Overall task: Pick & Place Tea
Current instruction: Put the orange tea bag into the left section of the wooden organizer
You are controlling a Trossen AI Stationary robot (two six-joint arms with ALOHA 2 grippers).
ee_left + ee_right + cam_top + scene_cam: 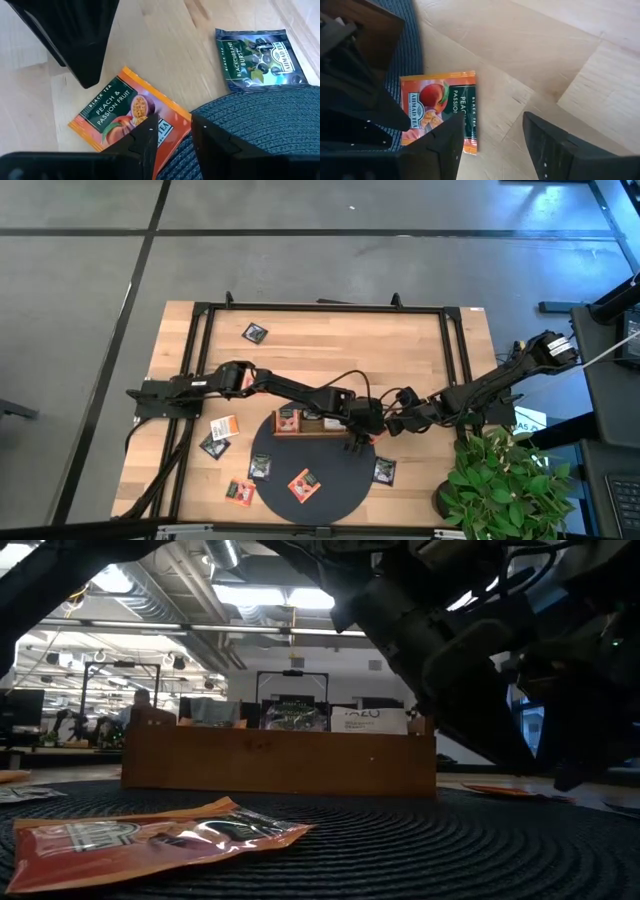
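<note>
Both grippers hover with fingers parted and empty over an orange peach tea sachet [127, 117] lying at the mat's [260, 120] three o'clock edge; the left gripper [172, 131] sits nearest, the right gripper [492, 132] alongside. Light, flat, slick and floppy, the sachet is probably best pinched at the edge overhanging the mat.

A grey floor [300, 270] with dark seams surrounds the wooden tabletop [330, 350]; bright ceiling lights [270, 597] hang over distant desks.

One camera hangs overhead, looking straight down on the whole worktop [320, 345]. Another sits low on the round mat [420, 850], facing the wooden tray [280, 760] and the room behind. Each wrist camera peers down close; both catch the same peach sachet [125, 115] at the mat's edge.
</note>
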